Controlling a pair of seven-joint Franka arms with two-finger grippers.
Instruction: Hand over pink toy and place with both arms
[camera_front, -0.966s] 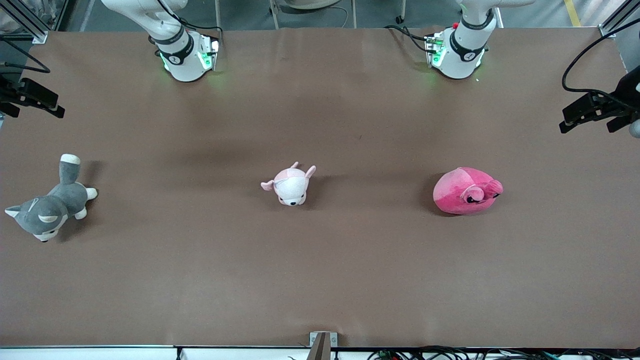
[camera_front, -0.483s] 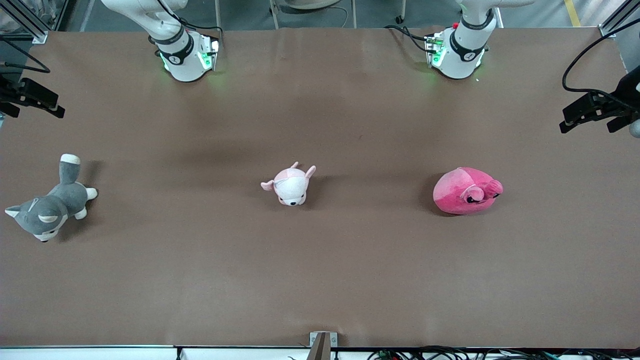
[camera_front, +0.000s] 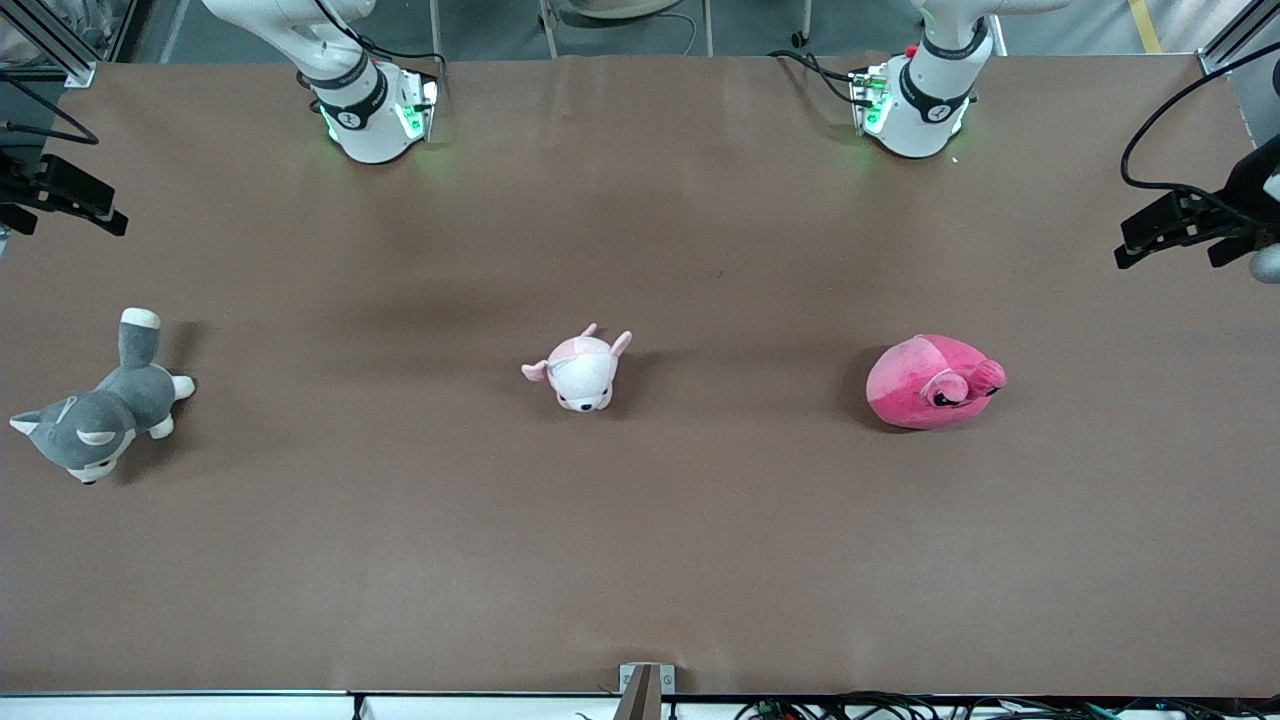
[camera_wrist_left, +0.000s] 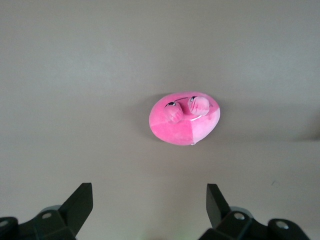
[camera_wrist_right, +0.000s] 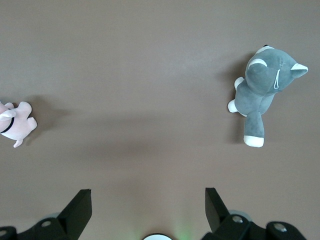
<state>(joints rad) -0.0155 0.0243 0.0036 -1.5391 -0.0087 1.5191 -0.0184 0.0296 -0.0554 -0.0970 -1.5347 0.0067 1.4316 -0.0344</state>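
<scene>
Pink toy sits on the table toward the left arm's end, level with the small pale plush at mid-table. Its long axis runs along the table's length, face turned toward the left arm's end and slightly toward the front camera. Left gripper hangs high above it, jaws wide, empty, so that arm is clearly nearer. Right gripper waits wide open and empty over the area between the grey husky and the pale plush.
</scene>
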